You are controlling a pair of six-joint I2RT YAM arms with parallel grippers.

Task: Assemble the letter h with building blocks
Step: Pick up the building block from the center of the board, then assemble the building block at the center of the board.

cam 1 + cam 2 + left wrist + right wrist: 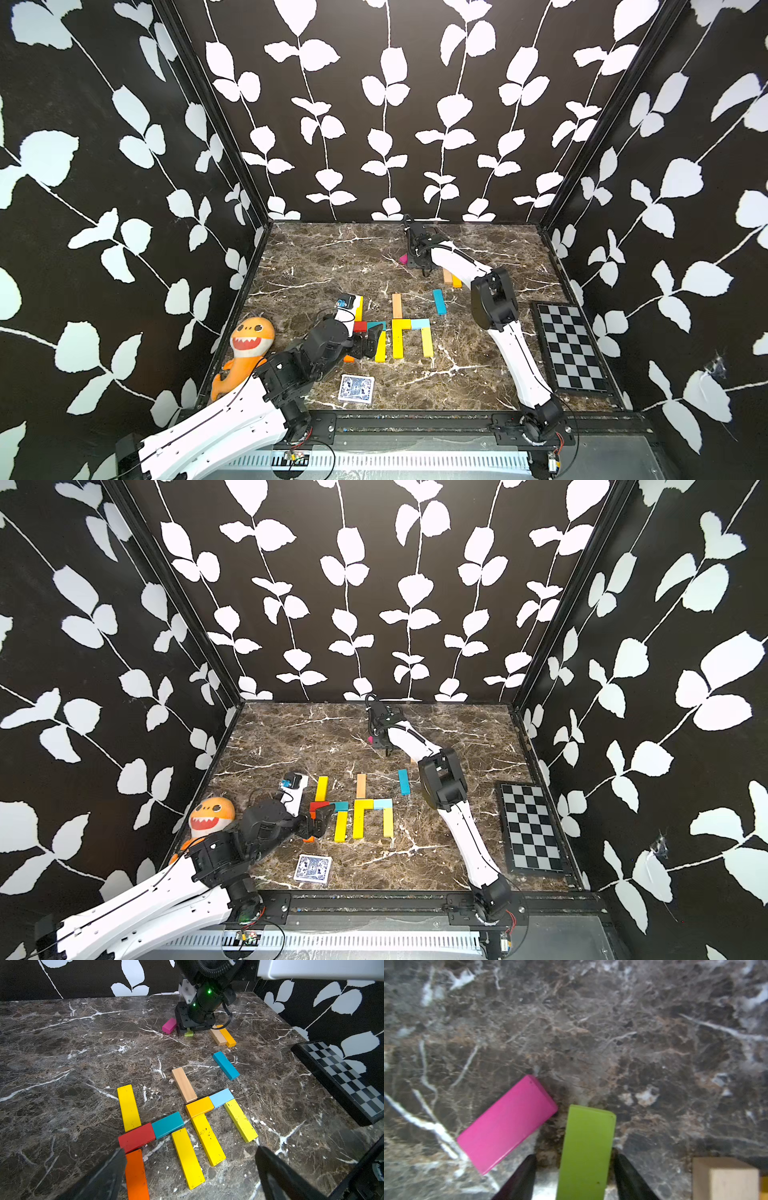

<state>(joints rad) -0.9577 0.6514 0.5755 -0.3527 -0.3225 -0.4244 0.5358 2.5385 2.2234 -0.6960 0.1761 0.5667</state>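
Two jaws of left gripper (191,1149) spread wide, near flat yellow wooden brick (188,1159); right gripper (574,1154) straddling flat lime-green wooden brick (588,1136), apparently not yet clamped, flat pink wooden brick (506,1124) just beside

Flat building blocks (188,1158) form two h-shapes side by side; a pink block (506,1124) lies well apart.

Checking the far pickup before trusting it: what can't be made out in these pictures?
- Green block: right wrist view's edge cuts it; the right gripper covers it in both top views.
- Grip: whether the fingers press it lies beyond that edge.
- Orange block: left wrist view's edge cuts it.
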